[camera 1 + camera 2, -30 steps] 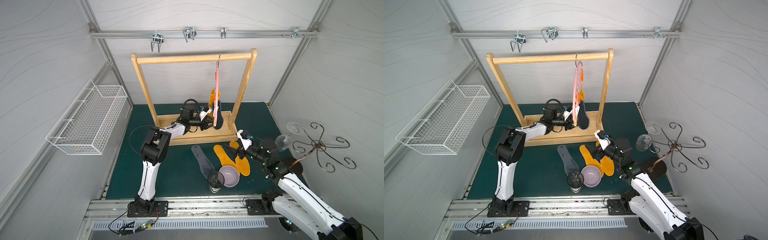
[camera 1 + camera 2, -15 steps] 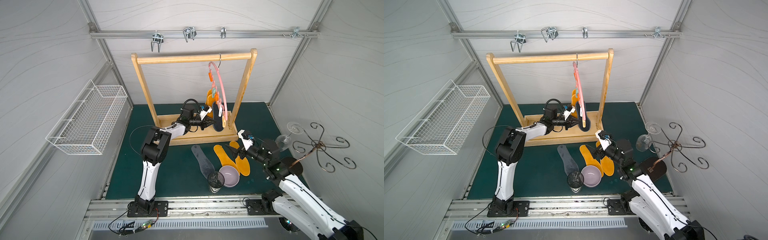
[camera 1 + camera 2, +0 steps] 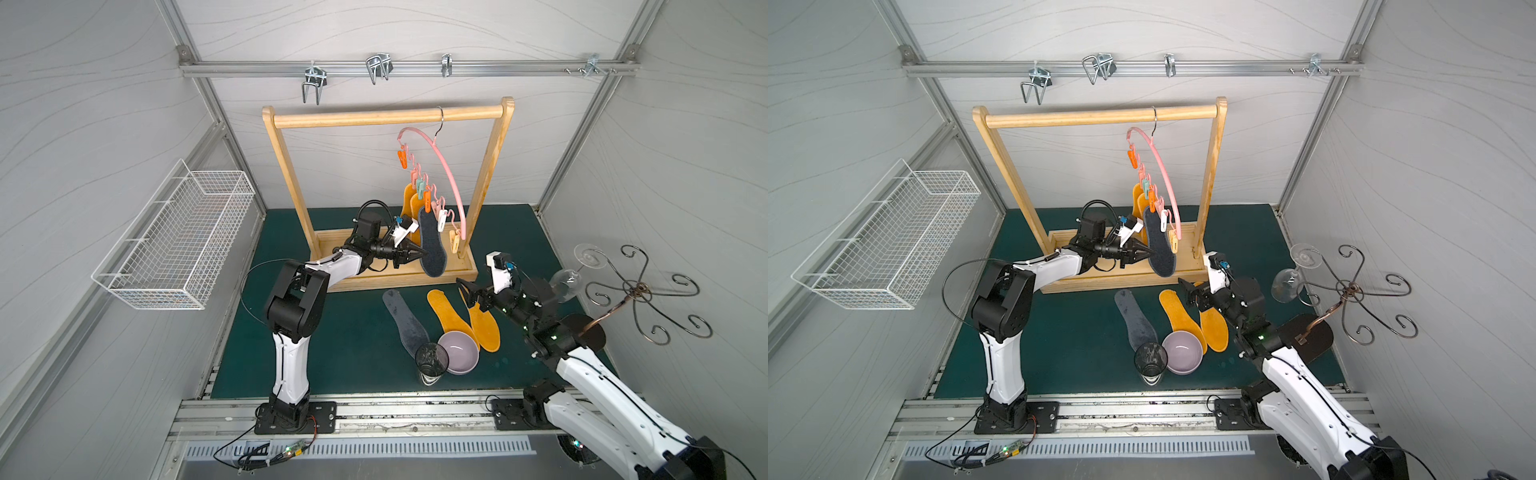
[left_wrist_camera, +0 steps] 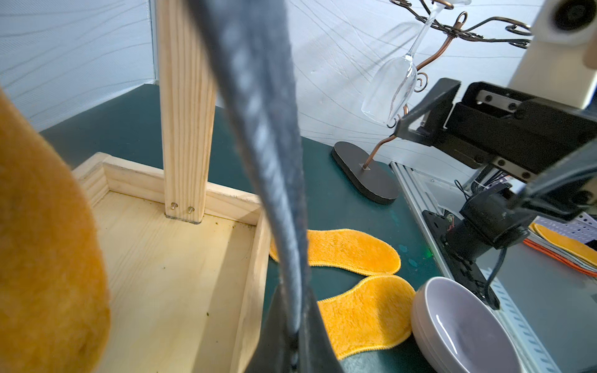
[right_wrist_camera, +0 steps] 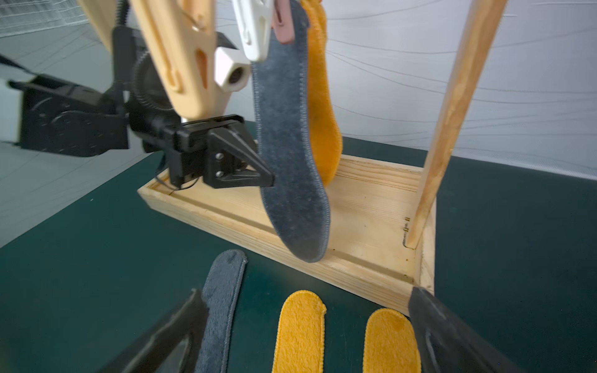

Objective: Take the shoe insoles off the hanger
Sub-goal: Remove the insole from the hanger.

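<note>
A white wire basket [image 3: 174, 245] was seen on the wall far to the left of the light wooden rack [image 3: 386, 117]. Over the rack's tray-like base, the left claw [image 3: 417, 252] was clenched on the edge of a dark grey insole [image 3: 432, 245], a flat, foot-shaped felt piece with a stitched rim. This insole was pinned at its upper end to the thin pink arched hanger [image 3: 451, 174], which was hooked on the rack's round top bar. Its long axis was held near upright but tilted, with the rounded lower end pointed toward the front lip of the rack's base. Just behind it two fuzzy mustard insoles [image 3: 409, 197] were hung lengthwise downward, so three were counted on the hanger. Small plastic clothespins [image 3: 427, 195] in orange, pink, mint, white and cream were strung along the wavy lower bar; their number could not be told for certain.

In front of the rack, three more insoles were laid flat on the green desk [image 3: 353, 353]: one plush grey [image 3: 405, 322] and two mustard [image 3: 446, 311] [image 3: 484, 328], side by side, long axes pointed away from the rack's base. At their far ends one clear tumbler [image 3: 432, 357] and one smooth lilac bowl [image 3: 459, 353] were set, touching. The right claw [image 3: 471, 297] was held released above the mustard pair, nothing in it. Right of the rack, one wine glass [image 3: 565, 278] was hung on a curled metal stand [image 3: 640, 291].
</note>
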`<state>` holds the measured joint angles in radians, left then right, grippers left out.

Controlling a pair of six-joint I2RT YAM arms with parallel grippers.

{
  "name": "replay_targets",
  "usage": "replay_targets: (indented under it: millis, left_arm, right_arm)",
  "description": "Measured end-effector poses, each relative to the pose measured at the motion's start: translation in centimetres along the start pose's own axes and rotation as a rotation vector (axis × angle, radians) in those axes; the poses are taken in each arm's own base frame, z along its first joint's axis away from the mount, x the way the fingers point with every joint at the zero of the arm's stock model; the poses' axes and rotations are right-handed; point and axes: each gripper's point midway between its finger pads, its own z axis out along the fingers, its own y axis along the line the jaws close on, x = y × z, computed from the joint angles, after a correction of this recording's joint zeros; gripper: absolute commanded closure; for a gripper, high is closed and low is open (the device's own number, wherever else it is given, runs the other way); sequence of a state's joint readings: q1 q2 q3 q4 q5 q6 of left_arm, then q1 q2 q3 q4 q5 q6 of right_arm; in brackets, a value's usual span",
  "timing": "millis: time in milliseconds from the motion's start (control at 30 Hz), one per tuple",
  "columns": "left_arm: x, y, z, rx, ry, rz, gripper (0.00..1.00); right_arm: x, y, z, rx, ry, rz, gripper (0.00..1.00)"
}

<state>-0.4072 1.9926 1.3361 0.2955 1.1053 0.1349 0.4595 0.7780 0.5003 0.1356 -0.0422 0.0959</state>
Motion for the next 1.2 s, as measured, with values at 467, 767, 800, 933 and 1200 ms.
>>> replay_targets:
  millis: [467, 767, 800, 933, 1200]
  left_arm:
    - [0.3, -1.7, -3.8, -0.012, 0.056, -0.072, 1.00]
    - [-0.2, -4.6, -6.2, -0.011, 0.104, -0.070, 1.00]
    - [-0.1, -4.9, -6.3, -0.008, 0.111, -0.071, 1.00]
    - [0.5, -6.0, -6.7, 0.006, 0.140, -0.075, 1.00]
    - [0.9, -7.4, -7.3, 0.041, 0.157, -0.099, 1.00]
  right_arm:
    - [-1.7, 0.2, 3.3, -0.115, -0.003, 0.035, 0.08]
    - [-4.9, 3.3, 5.2, -0.318, -0.012, 0.050, 0.12]
    - [-5.2, 3.5, 5.4, -0.334, -0.014, 0.052, 0.12]
    - [-6.4, 4.2, 6.1, -0.384, -0.019, 0.073, 0.13]
    - [-9.9, 5.3, 8.7, -0.482, 0.002, 0.199, 0.21]
